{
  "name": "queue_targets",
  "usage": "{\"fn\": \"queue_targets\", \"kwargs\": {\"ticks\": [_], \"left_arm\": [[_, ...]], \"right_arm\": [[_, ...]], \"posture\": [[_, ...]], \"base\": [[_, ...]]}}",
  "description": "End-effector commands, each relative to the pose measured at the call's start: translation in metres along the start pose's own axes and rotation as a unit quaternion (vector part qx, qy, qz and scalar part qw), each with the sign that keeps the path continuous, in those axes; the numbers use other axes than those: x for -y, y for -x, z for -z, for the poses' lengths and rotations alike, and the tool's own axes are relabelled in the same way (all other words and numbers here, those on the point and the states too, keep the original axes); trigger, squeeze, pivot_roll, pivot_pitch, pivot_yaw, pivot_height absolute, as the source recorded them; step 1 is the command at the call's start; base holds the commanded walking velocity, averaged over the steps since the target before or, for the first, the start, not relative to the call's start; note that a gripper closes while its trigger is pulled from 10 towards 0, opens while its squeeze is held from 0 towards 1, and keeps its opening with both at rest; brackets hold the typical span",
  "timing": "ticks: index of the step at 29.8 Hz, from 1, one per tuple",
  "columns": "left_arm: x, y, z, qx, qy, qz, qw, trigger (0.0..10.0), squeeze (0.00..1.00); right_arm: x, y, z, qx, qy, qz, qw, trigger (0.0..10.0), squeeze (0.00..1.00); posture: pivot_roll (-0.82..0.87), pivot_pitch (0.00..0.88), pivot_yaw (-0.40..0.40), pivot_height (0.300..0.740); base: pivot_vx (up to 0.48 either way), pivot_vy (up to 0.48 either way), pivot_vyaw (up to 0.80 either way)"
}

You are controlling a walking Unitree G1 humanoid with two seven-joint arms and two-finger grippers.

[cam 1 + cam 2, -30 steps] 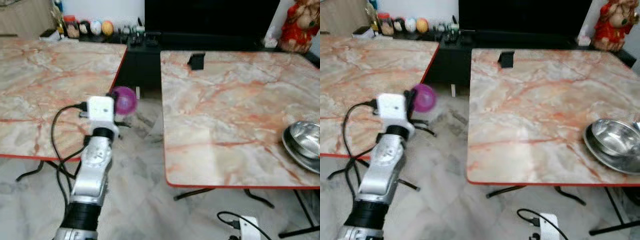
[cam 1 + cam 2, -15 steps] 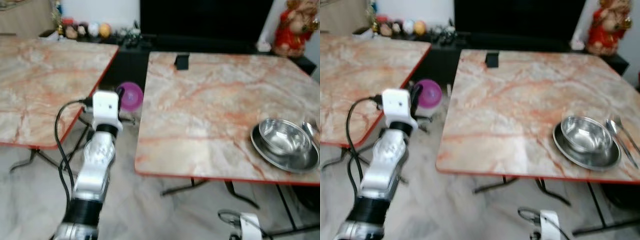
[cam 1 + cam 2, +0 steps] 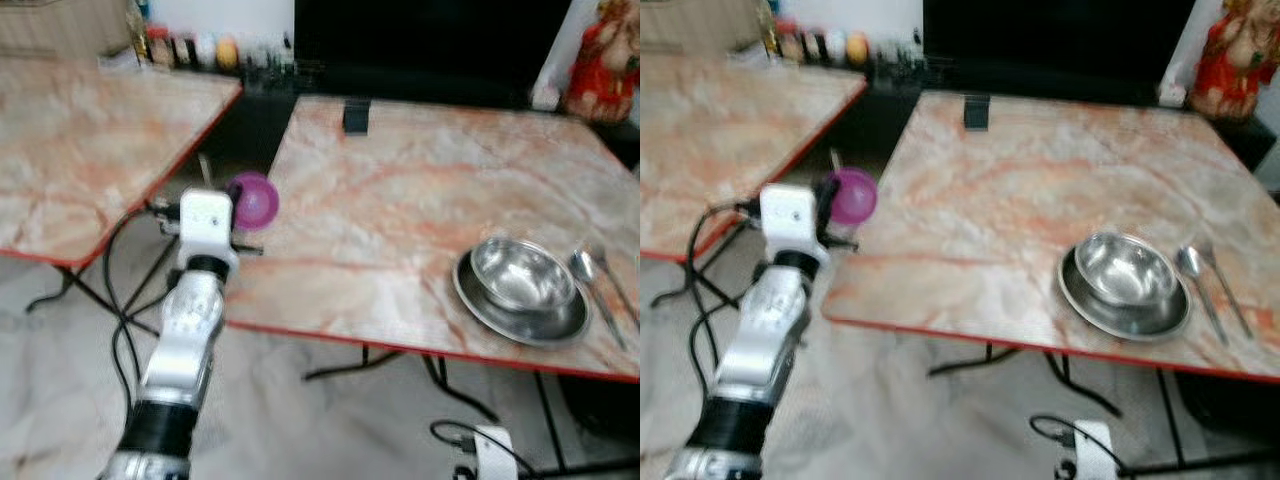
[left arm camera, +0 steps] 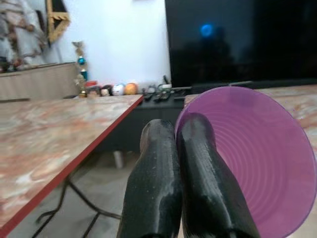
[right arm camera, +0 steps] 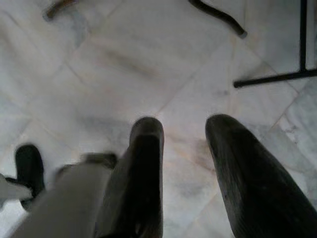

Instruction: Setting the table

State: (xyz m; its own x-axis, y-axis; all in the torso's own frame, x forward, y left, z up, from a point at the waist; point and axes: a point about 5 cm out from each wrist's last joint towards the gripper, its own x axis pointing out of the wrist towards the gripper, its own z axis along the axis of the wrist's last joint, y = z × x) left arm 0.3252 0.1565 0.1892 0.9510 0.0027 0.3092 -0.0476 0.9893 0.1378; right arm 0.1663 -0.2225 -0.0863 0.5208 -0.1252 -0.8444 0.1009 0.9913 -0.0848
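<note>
My left gripper [image 4: 176, 136] is shut on the rim of a purple plastic cup [image 3: 253, 200], held up at the near left corner of the marble table [image 3: 400, 210]. In the left wrist view the cup [image 4: 257, 163] opens toward the camera beside the two black fingers [image 4: 153, 183]. A steel bowl [image 3: 520, 275] sits in a steel plate [image 3: 480, 305] near the table's right front, with a spoon [image 3: 590, 275] to its right. My right gripper [image 5: 183, 131] hangs open over the floor.
A second marble table [image 3: 90, 140] stands to the left across a gap. A small black object [image 3: 356, 117] sits at the far edge of the table. A dark TV cabinet [image 3: 420, 50] and a red figurine [image 3: 605, 60] are behind. Cables [image 3: 130, 320] trail from my left arm.
The camera has swung and moved nearer the right-hand table, so the bowl, plate and spoon now show fully. My left gripper still holds the purple cup, now by the table's corner.
</note>
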Motion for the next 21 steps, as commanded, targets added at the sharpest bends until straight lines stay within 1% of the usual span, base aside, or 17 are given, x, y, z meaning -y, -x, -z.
{"fn": "queue_targets", "kwargs": {"ticks": [1,8,12,21], "left_arm": [[0.0099,-0.0015,-0.0057,0.013,0.008,0.016,1.000,10.0,0.00],[0.0128,-0.0032,-0.0068,0.014,0.012,0.022,1.000,10.0,0.00],[0.0127,-0.0012,-0.0040,0.008,0.012,0.023,1.000,10.0,0.00],[0.0108,-0.0011,-0.0037,0.006,0.011,0.024,1.000,10.0,0.00]], "right_arm": [[0.0044,0.0006,0.0015,-0.003,0.004,0.005,1.000,10.0,0.00],[0.0050,0.0005,0.0009,-0.002,0.002,0.008,1.000,10.0,0.00],[0.0059,0.0005,0.0001,-0.001,-0.001,0.010,1.000,10.0,0.00],[0.0069,0.0005,-0.0006,-0.001,-0.004,0.011,1.000,10.0,0.00]], "posture": [[0.12,0.000,-0.061,0.707],[0.11,0.000,-0.060,0.707],[0.12,0.000,-0.066,0.707],[0.12,0.000,-0.069,0.707]], "base": [[0.000,-0.259,0.00],[0.000,-0.249,0.00],[0.000,-0.247,0.00],[0.000,0.000,0.00]]}}
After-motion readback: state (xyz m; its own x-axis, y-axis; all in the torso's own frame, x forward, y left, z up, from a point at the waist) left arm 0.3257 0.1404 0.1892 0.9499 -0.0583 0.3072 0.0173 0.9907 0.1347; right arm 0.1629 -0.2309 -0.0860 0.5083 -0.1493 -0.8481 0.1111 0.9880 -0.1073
